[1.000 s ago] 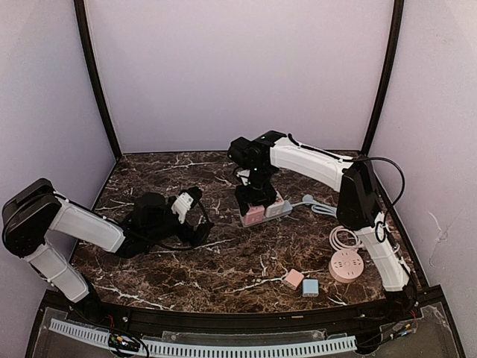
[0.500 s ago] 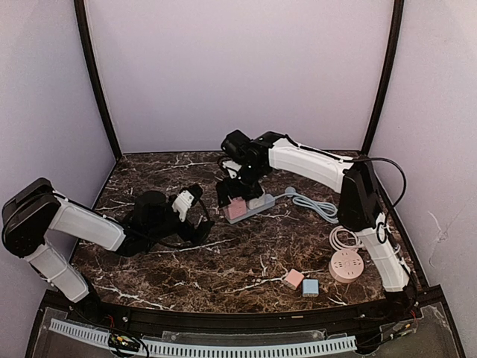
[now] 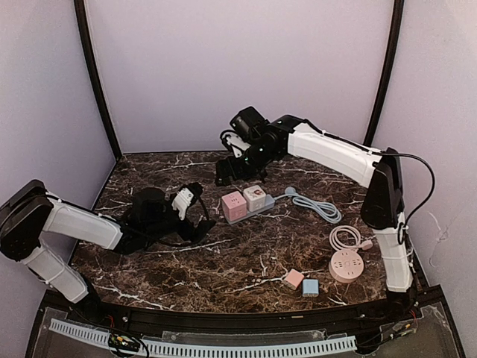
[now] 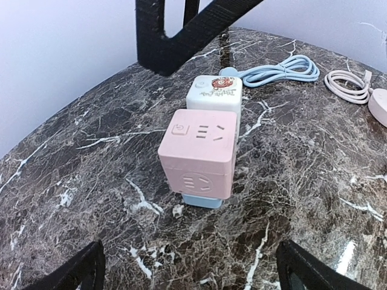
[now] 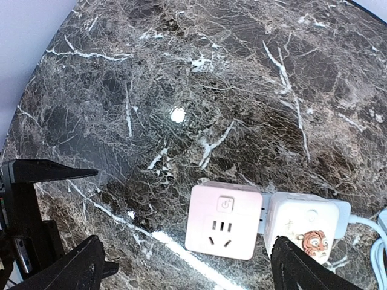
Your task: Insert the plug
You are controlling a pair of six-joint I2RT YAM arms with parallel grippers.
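Left pincer [image 4: 192, 267] and right pincer [image 5: 184, 263] both stand wide apart, empty. Pale-blue power strip [image 3: 277, 208], carrying pink cube socket [image 3: 233, 205] and white cube socket [image 3: 255, 197], lies diagonally, pink end toward left pincer.

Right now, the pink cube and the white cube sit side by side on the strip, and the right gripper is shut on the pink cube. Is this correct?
Not quite. The pink cube and the white cube do sit side by side on the strip, but the right gripper is open and holds nothing; it hangs in the air, apart from both. The right wrist view shows this.
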